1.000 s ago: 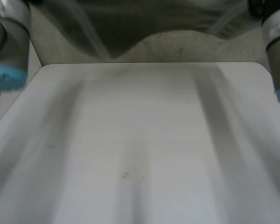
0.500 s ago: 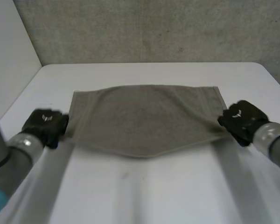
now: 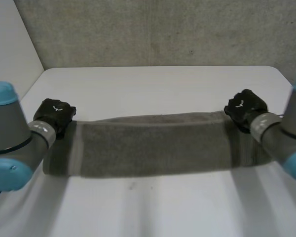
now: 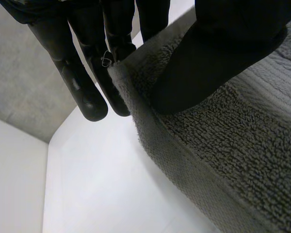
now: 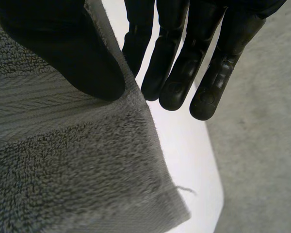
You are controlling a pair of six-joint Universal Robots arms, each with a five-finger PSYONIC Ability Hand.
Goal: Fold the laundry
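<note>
towel (image 3: 153,145) long band on bench (image 3: 153,81), long axis hand to hand | left hand (image 3: 54,114) at towel's left end, thumb on top, fingers (image 4: 82,92) behind edge, pinching it | right hand (image 3: 244,106) at towel's right end, same pinch | 2 hands equally near
</note>
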